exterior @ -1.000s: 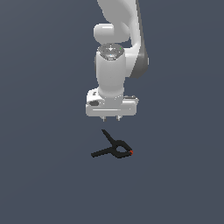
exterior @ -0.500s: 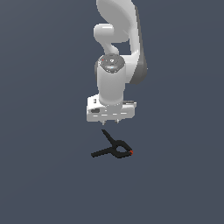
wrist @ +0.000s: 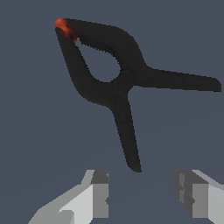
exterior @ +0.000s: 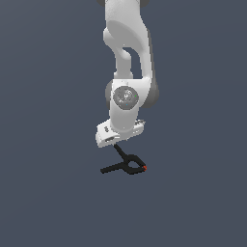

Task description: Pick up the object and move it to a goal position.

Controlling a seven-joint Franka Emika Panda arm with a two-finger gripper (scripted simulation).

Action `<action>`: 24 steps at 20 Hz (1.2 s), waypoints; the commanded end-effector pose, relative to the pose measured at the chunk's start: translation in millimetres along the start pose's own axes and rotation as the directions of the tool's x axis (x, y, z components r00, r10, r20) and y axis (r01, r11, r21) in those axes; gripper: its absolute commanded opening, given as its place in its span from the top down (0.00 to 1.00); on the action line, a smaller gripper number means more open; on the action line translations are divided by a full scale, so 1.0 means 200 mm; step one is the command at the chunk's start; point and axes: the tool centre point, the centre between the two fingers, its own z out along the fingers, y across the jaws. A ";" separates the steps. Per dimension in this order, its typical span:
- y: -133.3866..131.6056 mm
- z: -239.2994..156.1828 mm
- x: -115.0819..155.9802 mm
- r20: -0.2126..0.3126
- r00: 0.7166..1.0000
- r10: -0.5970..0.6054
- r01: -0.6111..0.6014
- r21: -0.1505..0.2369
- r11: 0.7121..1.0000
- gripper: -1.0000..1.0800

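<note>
The small black spring clamp (exterior: 126,164) with two thin splayed handles and an orange-red tip (wrist: 64,27) lies flat on the plain dark grey desk (exterior: 48,193). The white arm's tool (wrist: 142,197) hangs just above one handle end, tilted in the exterior view. Its two grey fingers (wrist: 99,192) stand wide apart, empty, with the handle end near the gap between them. No contact with the clamp is visible.

Plain grey floor (exterior: 48,193); black clamp (exterior: 126,165) lying flat on it.
</note>
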 end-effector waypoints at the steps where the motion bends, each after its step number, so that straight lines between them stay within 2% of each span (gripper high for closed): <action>1: 0.01 0.08 0.00 0.036 0.997 -0.071 0.071 -0.001 0.997 0.38; 6: 0.02 0.20 -0.01 0.089 0.981 -0.174 0.174 0.007 0.985 0.38; 11: 0.03 0.27 -0.02 0.120 0.965 -0.234 0.234 0.017 0.972 0.38; 19: 0.03 0.30 -0.03 0.129 0.960 -0.249 0.249 0.020 0.968 0.38; 24: 0.03 0.39 -0.04 0.130 0.959 -0.253 0.252 0.021 0.967 0.38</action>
